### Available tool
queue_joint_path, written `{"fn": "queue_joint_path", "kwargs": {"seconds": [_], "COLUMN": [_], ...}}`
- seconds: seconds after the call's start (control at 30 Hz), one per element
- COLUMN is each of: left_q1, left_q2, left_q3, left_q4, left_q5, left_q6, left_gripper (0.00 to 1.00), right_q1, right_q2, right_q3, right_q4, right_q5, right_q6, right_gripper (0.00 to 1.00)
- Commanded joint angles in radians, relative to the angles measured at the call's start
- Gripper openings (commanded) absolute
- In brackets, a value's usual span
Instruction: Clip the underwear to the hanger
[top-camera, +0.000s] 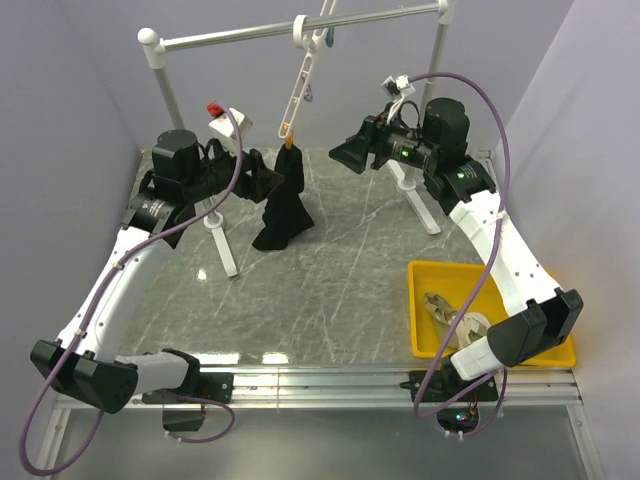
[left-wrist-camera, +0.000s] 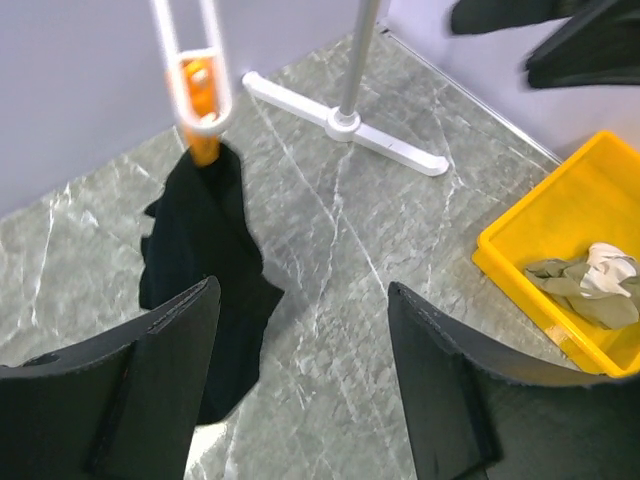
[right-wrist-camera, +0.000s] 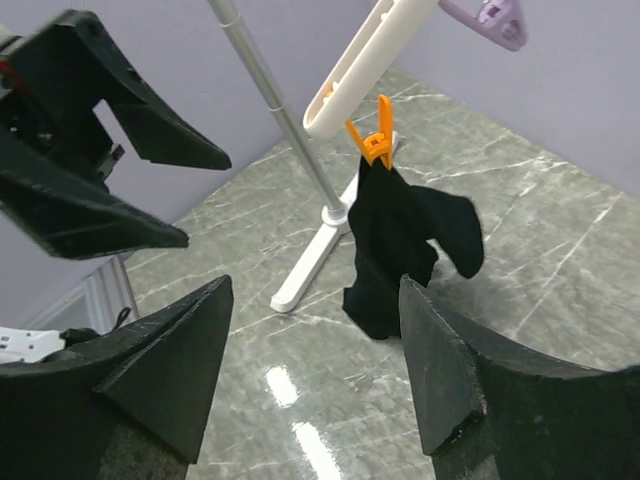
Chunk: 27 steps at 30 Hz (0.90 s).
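One orange clip (right-wrist-camera: 377, 135) on the hanger (top-camera: 300, 85) pins the underwear (top-camera: 283, 215), hanging above the table (top-camera: 360, 265); left gripper (left-wrist-camera: 302, 290) and right gripper (right-wrist-camera: 315, 285) gape empty, so I'd retreat gently without snagging it.

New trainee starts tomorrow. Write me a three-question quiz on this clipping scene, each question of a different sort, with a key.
1. True or false: the underwear hangs from an orange clip on the hanger.
2. Which holds the beige cloth? A the yellow tray; B the left arm's jaws; C the rail.
3. Fill in: both arms' jaws stand ____, with nothing between them.
Key: 1 true; 2 A; 3 open.
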Motion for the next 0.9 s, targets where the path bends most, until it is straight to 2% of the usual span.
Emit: {"fn": "queue_joint_path", "kwargs": {"seconds": [0.0, 0.1, 0.37, 0.43, 0.57, 0.73, 0.87], "left_q1": [0.045, 0.071, 0.074, 0.072, 0.072, 0.071, 0.04], "left_q2": [-0.028, -0.049, -0.091, -0.077, -0.031, 0.023, 0.06], "left_q3": [-0.032, -0.055, -0.119, -0.124, -0.105, -0.089, -0.056], "left_q4": [0.031, 0.054, 0.149, 0.185, 0.234, 0.356, 0.378], "left_q5": [0.072, 0.155, 0.215, 0.253, 0.307, 0.185, 0.077], "left_q6": [-0.046, -0.044, -0.012, -0.017, -0.044, -0.109, -0.109], "left_gripper": [0.72, 0.71, 0.69, 0.69, 0.68, 0.73, 0.77], "right_q1": [0.001, -0.001, -0.036, -0.045, -0.05, -0.071, -0.081], "right_q2": [-0.068, -0.071, -0.052, -0.045, -0.03, 0.071, 0.182], "right_q3": [-0.002, -0.004, 0.028, 0.022, -0.054, -0.029, 0.094], "right_q4": [-0.002, -0.02, -0.017, 0.019, 0.219, 0.337, 0.375], "right_q5": [0.05, 0.078, 0.19, 0.187, 0.144, 0.017, -0.06], "right_q6": [-0.048, -0.088, -0.214, -0.255, -0.405, -0.465, -0.471], "right_gripper": [0.73, 0.73, 0.73, 0.72, 0.61, 0.61, 0.69]}}
